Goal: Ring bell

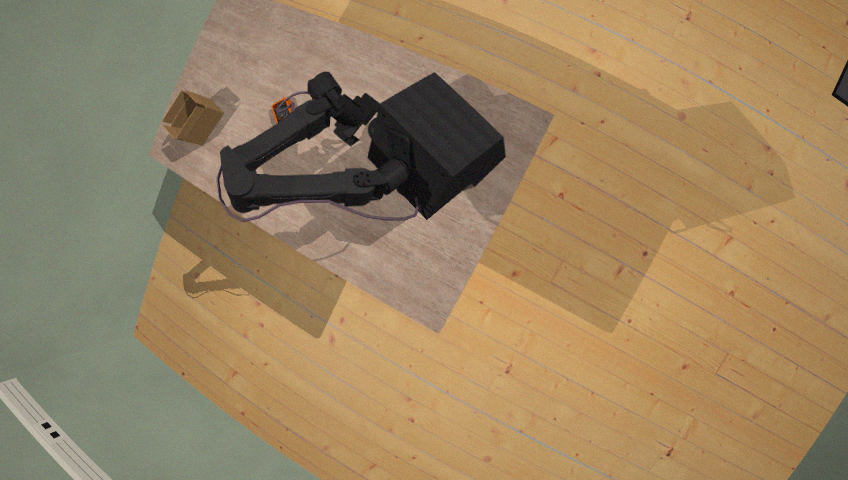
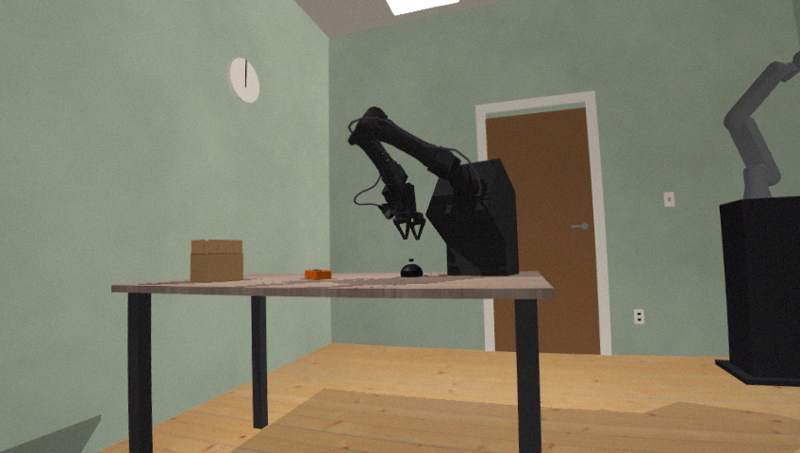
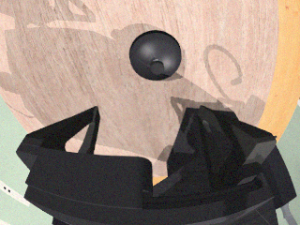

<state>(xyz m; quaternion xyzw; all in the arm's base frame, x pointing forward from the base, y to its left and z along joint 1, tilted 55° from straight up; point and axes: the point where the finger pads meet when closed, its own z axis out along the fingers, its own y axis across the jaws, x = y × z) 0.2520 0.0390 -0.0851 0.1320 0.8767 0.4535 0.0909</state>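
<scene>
Hanging with its fingers spread wide and holding nothing, the black parallel gripper (image 2: 408, 228) is above the small black dome-shaped bell (image 2: 411, 271) (not touching its button), which stands on the pale wooden table (image 2: 337, 291) near the arm's dark base box (image 2: 482, 224).

Matte black arm (image 1: 297, 187) with purple cable (image 1: 333, 211), black boxy base (image 1: 443, 139).

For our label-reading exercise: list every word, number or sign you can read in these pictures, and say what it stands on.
None can be read.
Clock: plain face, no numerals showing.
Orange meter: any markings too small to read.
Box, bell: no print visible.
</scene>
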